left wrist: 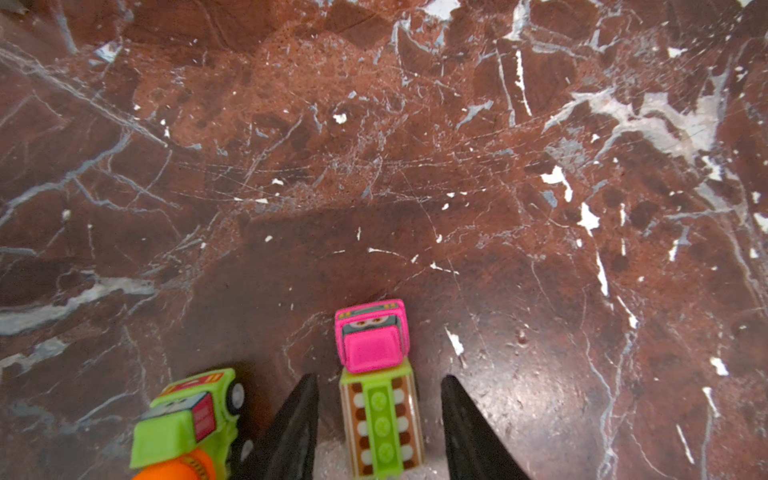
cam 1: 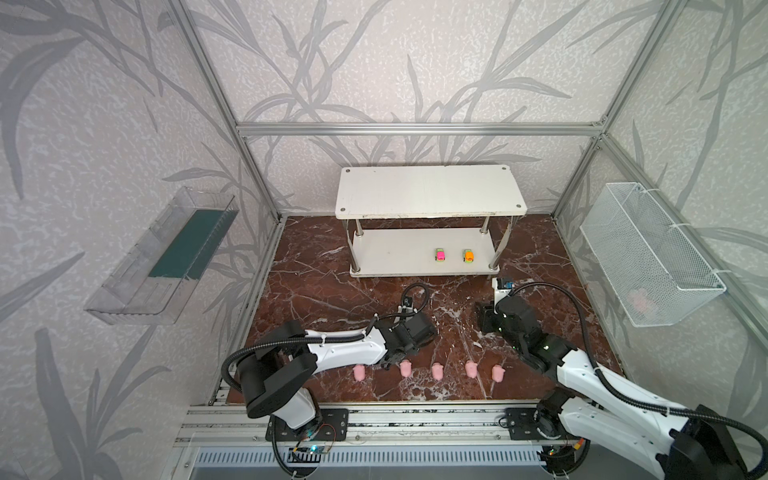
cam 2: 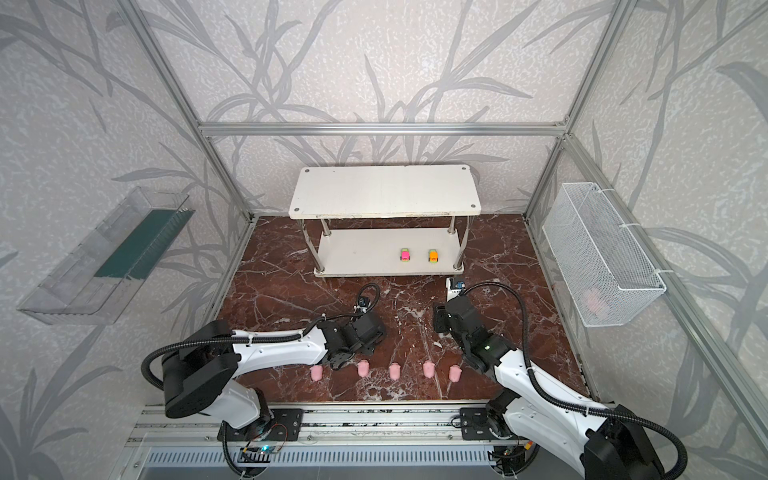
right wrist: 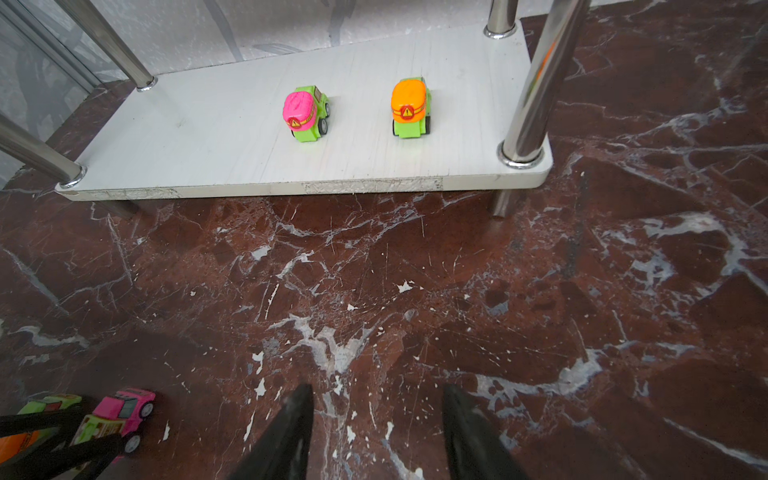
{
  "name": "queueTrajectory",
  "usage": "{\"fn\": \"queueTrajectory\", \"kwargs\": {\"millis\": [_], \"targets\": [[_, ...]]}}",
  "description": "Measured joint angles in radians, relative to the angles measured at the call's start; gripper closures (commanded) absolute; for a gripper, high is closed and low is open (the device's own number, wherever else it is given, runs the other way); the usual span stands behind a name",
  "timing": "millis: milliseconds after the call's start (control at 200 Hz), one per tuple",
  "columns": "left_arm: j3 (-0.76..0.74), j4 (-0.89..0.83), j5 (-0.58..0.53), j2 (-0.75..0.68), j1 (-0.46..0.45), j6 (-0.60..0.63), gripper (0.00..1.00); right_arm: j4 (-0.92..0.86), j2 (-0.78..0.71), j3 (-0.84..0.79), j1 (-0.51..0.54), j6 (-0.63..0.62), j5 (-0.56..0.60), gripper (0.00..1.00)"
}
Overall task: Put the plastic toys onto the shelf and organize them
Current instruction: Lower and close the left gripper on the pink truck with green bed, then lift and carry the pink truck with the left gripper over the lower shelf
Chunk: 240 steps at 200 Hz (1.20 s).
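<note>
Five pale-pink pigs (cam 1: 436, 371) are standing in a row along the lower middle of both top views, lined up on the red marble tabletop (cam 1: 324, 291) and not yet shelved. Just above them, left of centre, the left gripper (left wrist: 379, 376) is pointing down over a pink-and-green car (left wrist: 370, 345). Its fingers (left wrist: 291, 428) are standing apart along the car's long flanks with a sliver of marble showing on each side, so they are bracketing the toy, not gripping it. A lime-and-orange car (left wrist: 187, 424) is sitting just beside it, at the lower left of the left wrist view, and looks next in line.

Right of centre, the right gripper (right wrist: 376, 386) is hanging over bare marble, fingers spread with nothing between them, seemingly free for another toy.

Higher in the frame, the white shelf (cam 1: 415, 195) is carrying a pink-topped car (right wrist: 305, 110) and an orange-topped car (right wrist: 409, 107) on the right half of its lower tier. They are parked side by side and facing the same way, which reads as sorting by kind. Each is wearing a yellow warning-triangle sticker with an exclamation mark; no brand or lettering is legible.

A clear tray (cam 1: 162, 257) is hanging on the wall at the left edge and a wire basket (cam 1: 648, 257) at the right.
</note>
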Motion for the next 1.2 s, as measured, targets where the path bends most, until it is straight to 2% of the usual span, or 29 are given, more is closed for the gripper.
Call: {"fn": "queueTrajectory", "kwargs": {"millis": [430, 670, 1199], "targets": [[0.004, -0.015, -0.008, 0.019, 0.0, -0.005, 0.58, 0.008, 0.013, -0.011, -0.014, 0.0, -0.008, 0.48], [0.005, -0.017, -0.008, 0.027, 0.0, -0.013, 0.68, 0.008, 0.013, -0.013, -0.022, 0.001, -0.01, 0.48], [0.015, -0.036, -0.011, 0.028, 0.001, -0.016, 0.73, 0.015, 0.017, -0.018, -0.03, 0.003, -0.018, 0.49]]}}
